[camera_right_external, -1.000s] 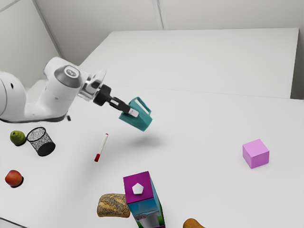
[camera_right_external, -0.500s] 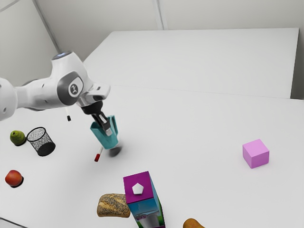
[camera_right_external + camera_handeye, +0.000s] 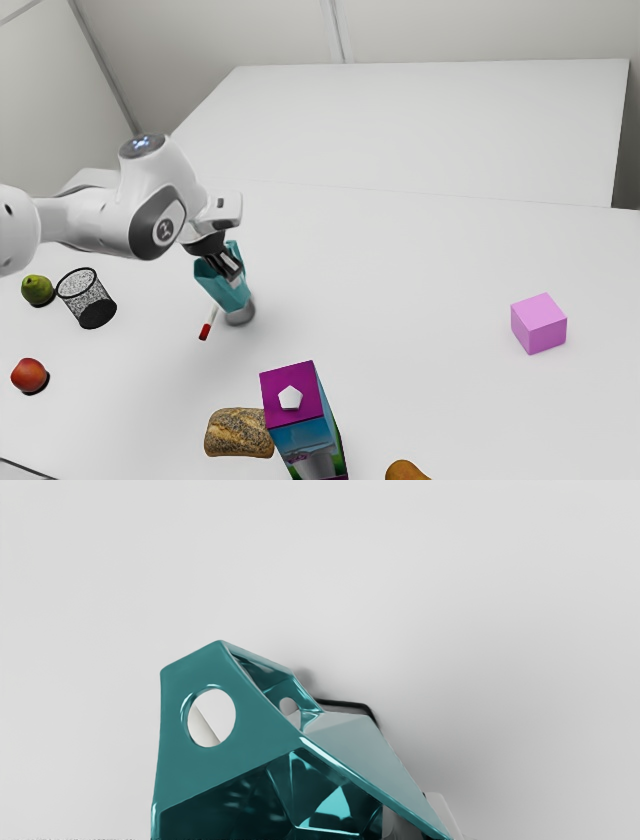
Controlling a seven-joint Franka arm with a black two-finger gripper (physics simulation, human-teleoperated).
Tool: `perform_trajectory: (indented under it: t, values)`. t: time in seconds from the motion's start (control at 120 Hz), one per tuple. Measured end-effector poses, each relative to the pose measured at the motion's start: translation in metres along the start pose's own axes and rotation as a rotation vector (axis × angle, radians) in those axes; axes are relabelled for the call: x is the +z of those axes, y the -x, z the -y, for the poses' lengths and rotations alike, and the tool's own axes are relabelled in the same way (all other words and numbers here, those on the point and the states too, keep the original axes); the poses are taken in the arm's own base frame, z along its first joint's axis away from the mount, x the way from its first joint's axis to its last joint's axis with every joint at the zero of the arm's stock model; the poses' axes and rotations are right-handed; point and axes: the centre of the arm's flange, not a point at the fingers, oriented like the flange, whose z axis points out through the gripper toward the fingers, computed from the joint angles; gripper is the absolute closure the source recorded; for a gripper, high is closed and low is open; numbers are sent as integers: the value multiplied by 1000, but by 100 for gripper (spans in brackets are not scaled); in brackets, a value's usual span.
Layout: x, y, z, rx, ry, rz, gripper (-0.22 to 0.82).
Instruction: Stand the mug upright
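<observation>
The gripper (image 3: pixel 234 270) points steeply down and is shut on the teal mug (image 3: pixel 228 292) by its wall. The mug leans, its opening toward the exterior view's upper left and its base lower, over a dark shadow; whether the base touches the table I cannot tell. In the wrist view, the mug (image 3: pixel 200 775) turns its open mouth and the handle with a round hole toward the camera, with the gripper (image 3: pixel 410 785) at its side, partly hidden by it.
A red-and-white marker (image 3: pixel 206 330) lies just beside the mug. Nearby are a mesh cup (image 3: pixel 88 298), pear (image 3: pixel 38 290), red fruit (image 3: pixel 30 375), bread (image 3: pixel 238 433) and carton (image 3: pixel 300 420). A pink cube (image 3: pixel 539 324) sits toward the exterior view's right.
The held mug has swung toward the exterior view's left and come down, turning from a strong tilt to a steeper pose. In the last half second, the hand dropped slightly.
</observation>
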Motion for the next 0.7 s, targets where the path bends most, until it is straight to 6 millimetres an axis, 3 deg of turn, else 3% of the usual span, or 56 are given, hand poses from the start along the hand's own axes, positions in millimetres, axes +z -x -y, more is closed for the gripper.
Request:
perform_trajectory:
  t: [0.567,0.7]
  values:
    - [36,-2,-10,-130,3,40,79]
    - [31,-4,-12,-147,6,32,57]
